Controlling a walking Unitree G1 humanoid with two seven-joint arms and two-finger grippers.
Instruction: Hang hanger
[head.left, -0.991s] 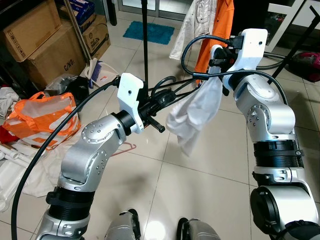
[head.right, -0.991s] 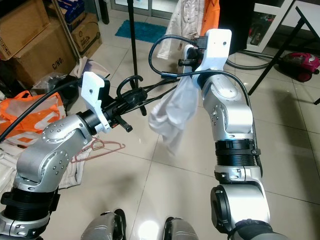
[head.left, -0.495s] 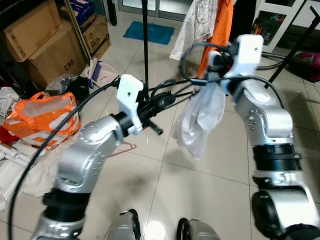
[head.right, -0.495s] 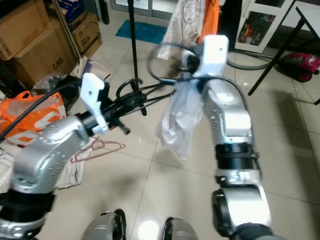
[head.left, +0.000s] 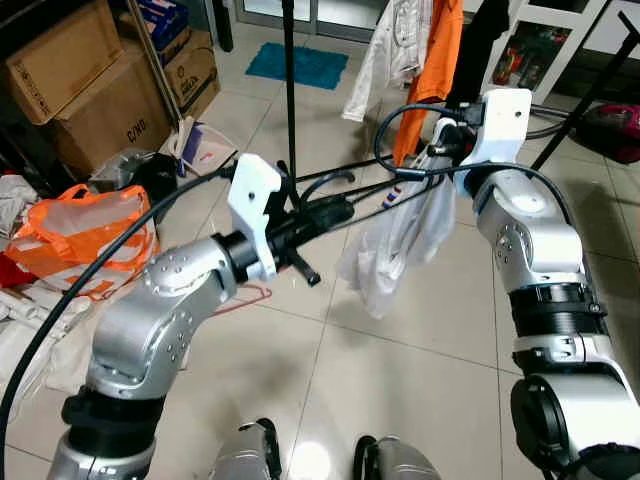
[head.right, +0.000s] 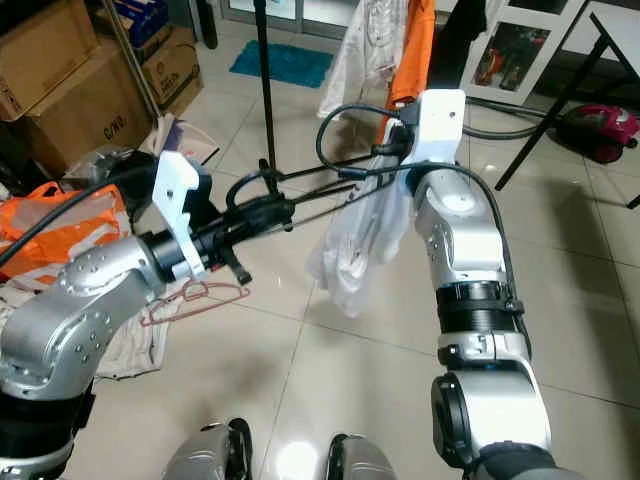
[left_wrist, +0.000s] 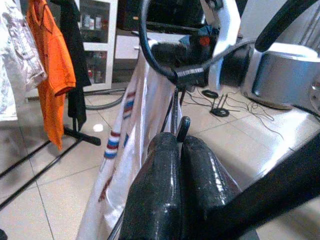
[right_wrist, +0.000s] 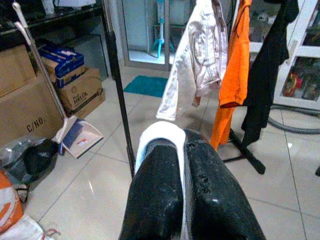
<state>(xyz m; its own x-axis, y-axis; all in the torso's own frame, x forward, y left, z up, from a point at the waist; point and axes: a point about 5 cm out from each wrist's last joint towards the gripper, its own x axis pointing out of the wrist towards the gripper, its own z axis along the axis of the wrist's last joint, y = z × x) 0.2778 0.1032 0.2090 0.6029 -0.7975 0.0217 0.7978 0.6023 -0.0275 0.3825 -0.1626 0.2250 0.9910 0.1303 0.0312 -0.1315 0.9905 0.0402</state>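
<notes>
A black wire hanger (head.left: 345, 188) is held level between my two arms, with a white garment (head.left: 400, 245) draped over its right half. My left gripper (head.left: 338, 206) is shut on the hanger close to its hook (head.right: 262, 176); in the left wrist view its fingers (left_wrist: 167, 165) press together on the wire. My right gripper (head.left: 441, 152) is shut on the garment at the hanger's other end, and white cloth (right_wrist: 161, 131) shows between its fingers. A black rack pole (head.left: 289, 80) stands just beyond the hook.
A white jacket (head.left: 388, 50), an orange shirt (head.left: 442, 55) and a black garment (head.left: 487, 25) hang on the rack behind. Cardboard boxes (head.left: 70, 60) and an orange bag (head.left: 90, 235) sit at the left. A pink hanger (head.right: 195, 295) lies on the tiles. A red vacuum (head.left: 615, 125) is at the far right.
The garment has swung and now hangs longer and flatter instead of bunched. Both arms have shifted slightly, the hanger is more level, and both grippers keep their hold.
</notes>
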